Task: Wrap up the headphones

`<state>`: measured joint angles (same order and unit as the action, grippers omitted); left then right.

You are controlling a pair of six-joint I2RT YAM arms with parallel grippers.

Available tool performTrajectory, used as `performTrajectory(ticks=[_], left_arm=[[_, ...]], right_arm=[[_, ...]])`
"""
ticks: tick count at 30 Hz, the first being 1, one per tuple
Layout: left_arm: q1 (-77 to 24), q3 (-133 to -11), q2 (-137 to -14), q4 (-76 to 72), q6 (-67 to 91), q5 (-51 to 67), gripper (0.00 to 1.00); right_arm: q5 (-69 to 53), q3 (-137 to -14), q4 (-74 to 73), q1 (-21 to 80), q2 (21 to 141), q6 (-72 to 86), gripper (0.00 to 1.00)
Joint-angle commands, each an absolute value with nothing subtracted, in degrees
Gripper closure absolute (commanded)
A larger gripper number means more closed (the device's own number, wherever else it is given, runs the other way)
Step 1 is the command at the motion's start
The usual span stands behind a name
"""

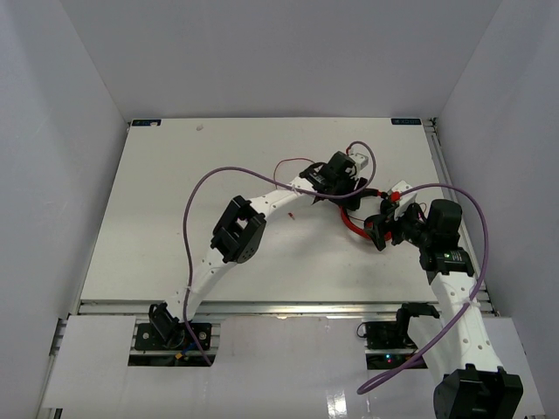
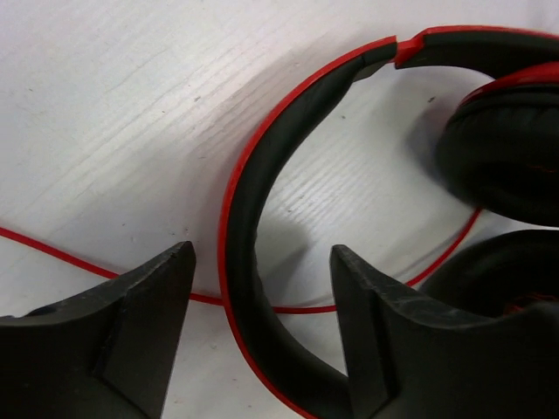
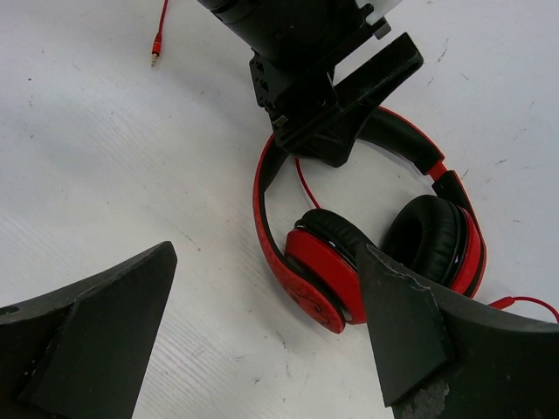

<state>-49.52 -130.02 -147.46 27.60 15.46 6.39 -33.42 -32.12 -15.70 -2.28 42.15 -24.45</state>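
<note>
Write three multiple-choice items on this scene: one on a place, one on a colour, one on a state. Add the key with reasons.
1. Where does the headband lie relative to the left gripper fingers?
A) between them
B) outside both
C) on top of them

2. The thin cable is:
A) blue
B) red
C) white

3. The right gripper is:
A) shut on the cable
B) shut on an ear cup
C) open

Key: 1 A, the left wrist view shows a finger on either side of the band; 2 B, a red line crosses the table; 3 C, its fingers stand wide apart.
</note>
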Motion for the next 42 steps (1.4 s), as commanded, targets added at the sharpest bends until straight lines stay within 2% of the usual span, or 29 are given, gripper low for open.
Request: performTrajectory(ticks=[1,2,7,10,11,12,14,17,18,21,24,28,31,35,39,42], left_arm=[[-52.0,-132.4,-149.3,31.3,11.1,-1.2,0.31],[-52.1,-132.4,-149.7,31.5,11.0,-1.9,0.32],[-52.1,-132.4,-149.8,31.6,11.2,-4.3,0.54],[-52.2,-133.1,-148.7,31.3,12.0,-5.1,0.9],[-52.1,-132.9,-147.8,31.2,12.3,-5.9,0.98],[-52.0,-132.6,-146.7,31.1,12.5,-6.9,1.0],[-51.4,-131.4,-143.9,30.8,12.9,-7.2,1.0],[-48.1,-125.6,-133.3,29.8,15.5,-6.2,1.0],[-46.8,-122.5,-128.9,29.6,16.6,-5.7,1.0],[-42.8,-109.7,-115.2,26.6,17.9,-4.3,1.0],[-38.5,-92.0,-102.0,22.2,17.6,-4.4,1.0],[-34.7,-78.4,-85.6,21.6,15.6,-6.5,1.0],[-33.6,-72.0,-77.4,22.4,14.3,-5.9,1.0],[-33.4,-68.5,-68.4,26.9,13.5,-6.1,1.0],[-33.3,-68.4,-64.0,29.6,15.3,-5.0,1.0],[-33.3,-69.1,-62.6,30.5,17.2,-4.0,1.0]], right_arm=[[-34.3,-32.9,-14.6,-2.9,42.0,-23.7,0.1],[-34.3,-32.9,-14.5,-3.0,42.0,-23.7,0.1],[-34.4,-32.9,-14.6,-3.1,41.8,-23.6,0.1],[-34.2,-32.9,-14.7,-3.3,41.5,-23.6,0.1],[-34.2,-33.1,-15.0,-3.4,41.3,-23.6,0.1],[-34.4,-33.4,-15.4,-3.5,40.9,-23.8,0.1],[-37.6,-34.2,-17.3,-3.7,39.4,-25.8,0.09],[-52.4,-38.0,-26.0,-3.6,38.2,-36.3,0.08],[-56.8,-39.9,-29.4,-3.6,38.5,-39.2,0.08],[-59.8,-45.4,-35.8,-3.6,39.6,-46.2,0.09],[-62.7,-49.3,-37.7,-3.6,41.8,-51.2,0.1],[-72.8,-50.0,-39.0,-3.4,45.5,-61.5,0.1],[-80.5,-49.4,-34.5,-3.4,49.3,-62.4,0.1],[-82.6,-54.6,-27.7,-2.1,57.3,-55.2,0.1],[-74.3,-59.3,-20.8,7.6,62.1,-44.3,0.1],[-70.6,-55.9,-10.9,14.0,62.8,-31.9,0.1]])
